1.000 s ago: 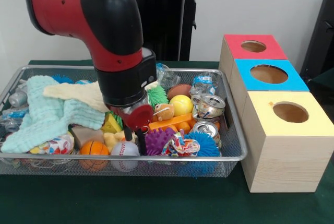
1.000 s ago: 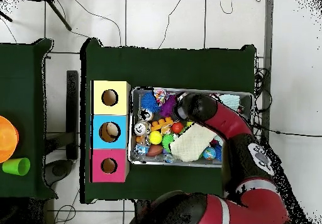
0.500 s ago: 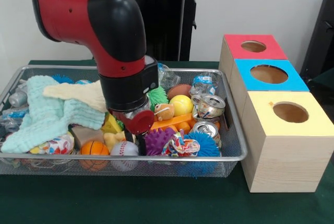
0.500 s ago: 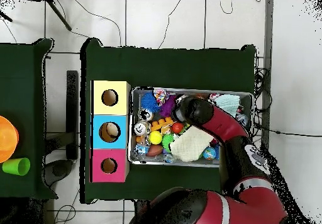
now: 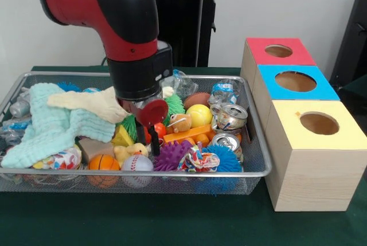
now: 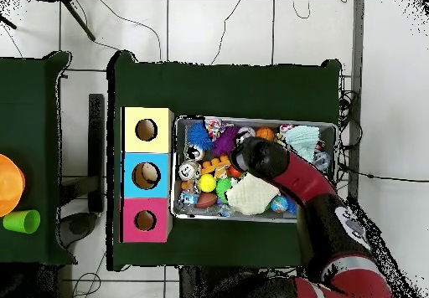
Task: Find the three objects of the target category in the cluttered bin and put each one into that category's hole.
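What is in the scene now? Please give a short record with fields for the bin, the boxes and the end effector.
bin: wire mesh tray, cluttered
contents: mint towel, yellow ball, baseball, purple spiky ball, two crushed cans
boxes: red box, blue box, yellow box, in a row beside the bin, one round hole each
end effector: low over the toys, grasp state unclear

text: none readable | cans (image 5: 229,116): printing too small to read | wrapped ball (image 5: 59,160): pattern only, no legible letters | boxes (image 5: 294,81): plain coloured tops, no labels | arm (image 5: 123,22): no legible brand or number
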Motion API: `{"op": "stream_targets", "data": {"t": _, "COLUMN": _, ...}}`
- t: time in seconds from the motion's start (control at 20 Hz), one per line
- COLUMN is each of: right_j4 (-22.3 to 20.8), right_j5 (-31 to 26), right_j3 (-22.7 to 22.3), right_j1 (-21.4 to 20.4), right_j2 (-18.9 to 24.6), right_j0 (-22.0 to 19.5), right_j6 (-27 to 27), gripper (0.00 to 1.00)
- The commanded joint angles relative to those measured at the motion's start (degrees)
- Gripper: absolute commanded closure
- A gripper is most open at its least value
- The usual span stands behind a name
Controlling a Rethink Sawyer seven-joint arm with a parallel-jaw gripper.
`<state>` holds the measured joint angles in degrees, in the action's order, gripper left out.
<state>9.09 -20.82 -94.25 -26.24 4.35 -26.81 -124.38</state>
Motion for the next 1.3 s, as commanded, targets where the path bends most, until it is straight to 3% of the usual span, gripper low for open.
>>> {"op": "stream_targets", "data": {"t": 0.05, "right_j4": -2.87, "right_j5": 0.78, "right_j3": -8.78, "right_j1": -4.21, "right_j2": 6.31, "right_j0": -3.05, "right_j6": -0.77, "gripper": 0.00}}
{"op": "stream_targets", "data": {"t": 0.35, "right_j4": -4.21, "right_j5": 3.00, "right_j3": -5.55, "right_j1": 0.56, "right_j2": 6.41, "right_j0": -3.91, "right_j6": 0.24, "gripper": 0.00}}
{"op": "stream_targets", "data": {"t": 0.7, "right_j4": -6.07, "right_j5": 4.40, "right_j3": 1.73, "right_j1": 7.36, "right_j2": 5.23, "right_j0": -3.42, "right_j6": 0.88, "gripper": 0.00}}
{"op": "stream_targets", "data": {"t": 1.3, "right_j4": -8.26, "right_j5": 3.76, "right_j3": 6.75, "right_j1": 10.70, "right_j2": 6.37, "right_j0": -3.50, "right_j6": 1.15, "gripper": 0.00}}
